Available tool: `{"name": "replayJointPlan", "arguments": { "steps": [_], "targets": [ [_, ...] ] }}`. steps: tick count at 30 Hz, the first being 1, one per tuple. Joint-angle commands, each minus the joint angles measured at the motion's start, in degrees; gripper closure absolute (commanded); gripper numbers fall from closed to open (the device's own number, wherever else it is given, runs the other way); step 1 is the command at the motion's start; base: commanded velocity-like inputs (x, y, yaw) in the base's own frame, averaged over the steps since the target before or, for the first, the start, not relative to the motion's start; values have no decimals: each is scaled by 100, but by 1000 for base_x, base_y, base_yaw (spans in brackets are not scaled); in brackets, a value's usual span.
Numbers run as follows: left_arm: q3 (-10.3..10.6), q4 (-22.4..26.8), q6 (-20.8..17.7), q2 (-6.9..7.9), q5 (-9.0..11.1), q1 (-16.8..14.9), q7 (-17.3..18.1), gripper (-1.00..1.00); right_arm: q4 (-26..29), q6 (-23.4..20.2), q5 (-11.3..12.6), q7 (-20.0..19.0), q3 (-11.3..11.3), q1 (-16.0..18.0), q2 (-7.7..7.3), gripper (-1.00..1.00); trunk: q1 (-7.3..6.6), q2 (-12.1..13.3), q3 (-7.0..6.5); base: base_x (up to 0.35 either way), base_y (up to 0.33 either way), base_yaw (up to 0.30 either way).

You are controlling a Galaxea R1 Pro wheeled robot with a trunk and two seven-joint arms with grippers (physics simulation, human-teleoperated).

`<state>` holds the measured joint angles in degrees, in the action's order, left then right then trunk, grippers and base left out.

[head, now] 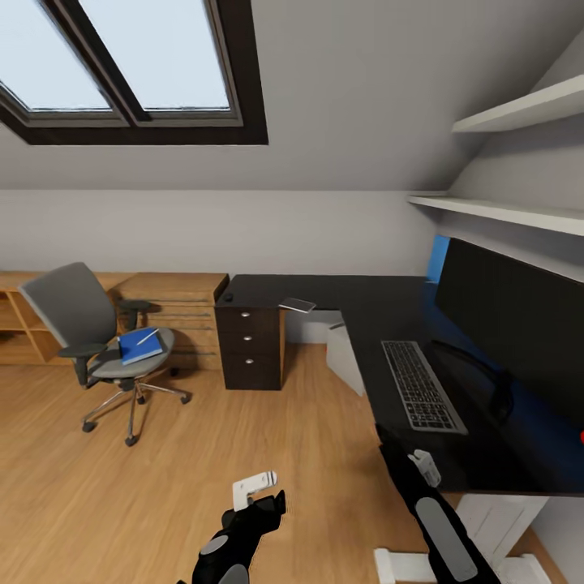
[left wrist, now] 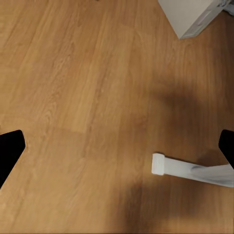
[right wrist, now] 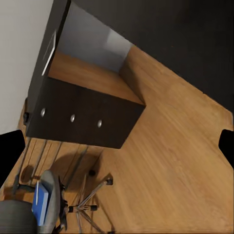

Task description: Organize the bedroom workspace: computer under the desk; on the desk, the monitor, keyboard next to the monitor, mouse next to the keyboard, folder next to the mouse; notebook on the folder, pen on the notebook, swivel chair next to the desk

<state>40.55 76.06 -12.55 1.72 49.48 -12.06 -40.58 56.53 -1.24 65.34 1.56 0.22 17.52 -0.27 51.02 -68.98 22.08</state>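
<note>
On the grey upholstered swivel chair (head: 89, 341) left of the glossy black table (head: 357, 304), the flat blue folder (head: 141, 345) looks light, stiff, slippery; pinch its overhanging edge. Both pincers: released, empty.

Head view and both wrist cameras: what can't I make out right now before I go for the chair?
- Monitor: cut off by the head view's right edge; its stand is lost against the dark desk.
- Small dark item on the desk's far corner: too small to tell if it is the mouse.
- Both jaws: only dark tips at the wrist views' edges, state unclear.
</note>
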Motion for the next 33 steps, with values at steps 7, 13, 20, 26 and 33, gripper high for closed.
{"name": "replayJointPlan", "arguments": {
  "steps": [7,13,20,26,33],
  "targets": [
    [14,-6,-15,4,24,-7,-37,-100,8,-9,-261,11,73,42,206,-100,1,-5,7,113,324,0],
    [19,-201,-11,-3,27,-7,-37,-100,-19,19,-742,11,89,60,417,-100,1,-5,7,194,294,0],
    [-394,-741,12,-47,1,-3,-28,-100,-596,740,-1987,15,99,141,826,-100,1,-5,7,265,234,0],
    [-687,-1238,41,-38,13,-2,-3,-100,-1785,1607,-2671,116,113,435,1026,-100,1,-5,7,281,159,0],
    [-722,-2087,560,-29,8,0,83,-100,-2604,1917,-2880,160,613,601,1026,-100,1,-5,7,87,28,0]
  ]
}}
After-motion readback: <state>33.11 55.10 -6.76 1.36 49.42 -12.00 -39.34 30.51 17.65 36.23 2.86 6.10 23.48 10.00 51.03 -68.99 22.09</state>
